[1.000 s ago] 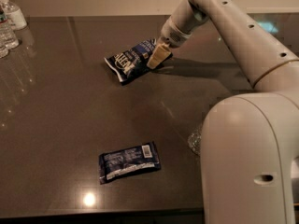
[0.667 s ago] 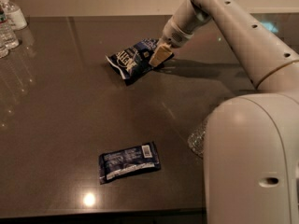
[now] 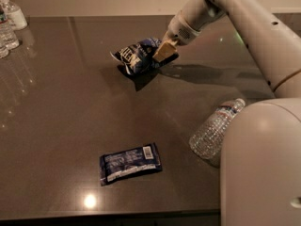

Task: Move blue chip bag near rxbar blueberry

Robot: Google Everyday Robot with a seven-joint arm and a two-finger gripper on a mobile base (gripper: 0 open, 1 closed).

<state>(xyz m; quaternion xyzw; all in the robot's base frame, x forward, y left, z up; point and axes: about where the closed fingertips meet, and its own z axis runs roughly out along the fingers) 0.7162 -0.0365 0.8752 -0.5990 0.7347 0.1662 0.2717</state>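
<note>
The blue chip bag, puffy navy with white lettering, hangs a little above the dark table at the back centre, with its shadow under it. My gripper is shut on the bag's right end, its tan fingers pinching it. The rxbar blueberry, a flat dark blue wrapper with a white barcode patch, lies near the front edge, well below and slightly left of the bag.
A clear plastic water bottle lies on its side at the right, beside my white base. Upright bottles stand at the far left corner. The table's front edge runs just below the bar.
The gripper has lifted the chip bag off the table and carried it slightly to the right. The bar has not moved.
</note>
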